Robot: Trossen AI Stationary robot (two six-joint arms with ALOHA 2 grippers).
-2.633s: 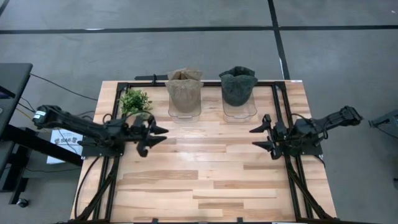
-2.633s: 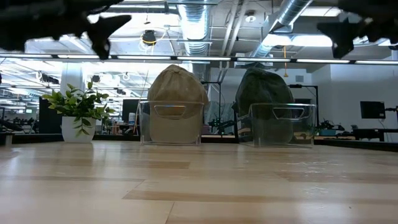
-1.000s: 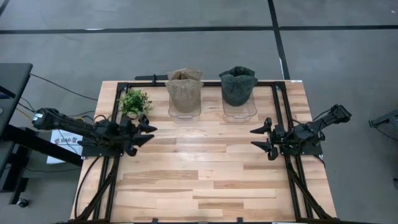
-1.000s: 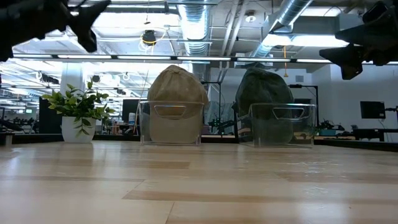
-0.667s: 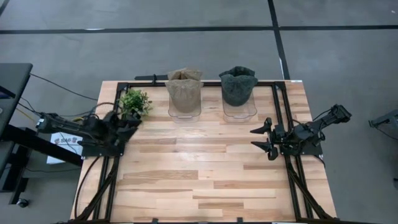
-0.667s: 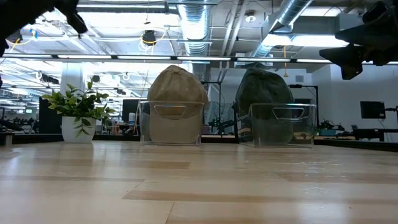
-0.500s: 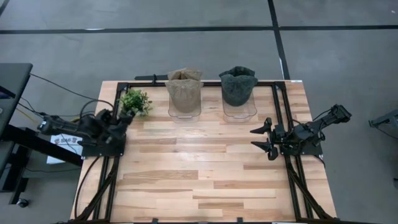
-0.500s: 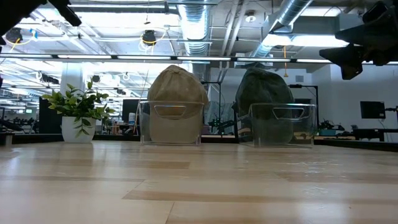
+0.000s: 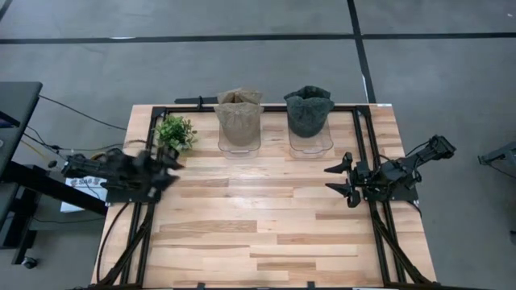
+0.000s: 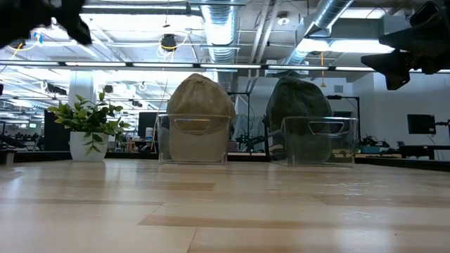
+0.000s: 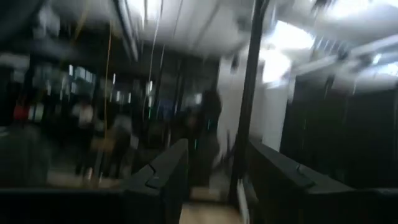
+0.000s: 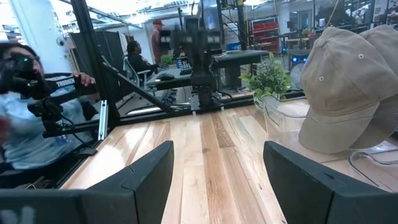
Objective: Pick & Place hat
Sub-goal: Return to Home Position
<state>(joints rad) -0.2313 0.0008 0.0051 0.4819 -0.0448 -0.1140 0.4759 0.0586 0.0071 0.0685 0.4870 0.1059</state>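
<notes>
A tan hat (image 9: 239,117) and a dark green hat (image 9: 309,111) each sit over a clear stand at the table's far side, and both show in the low view (image 10: 200,105) (image 10: 299,105). My left gripper (image 9: 168,167) is blurred above the table's left edge near the plant; its own view shows its fingers apart (image 11: 214,186). My right gripper (image 9: 328,178) hovers open and empty over the table's right side, pointing toward the table's left edge. Its wrist view (image 12: 217,180) shows the tan hat (image 12: 348,93) off to one side.
A small potted plant (image 9: 174,131) stands at the far left, close to my left gripper. Black rails (image 9: 367,153) run along the table's left, right and far sides. Bare wood (image 9: 258,225) spans the middle and near part. People show in the room beyond (image 12: 25,112).
My left gripper has drawn back from over the table toward its left edge and has swung about near the plant; it is blurred now. Both hats have stayed on their stands.
</notes>
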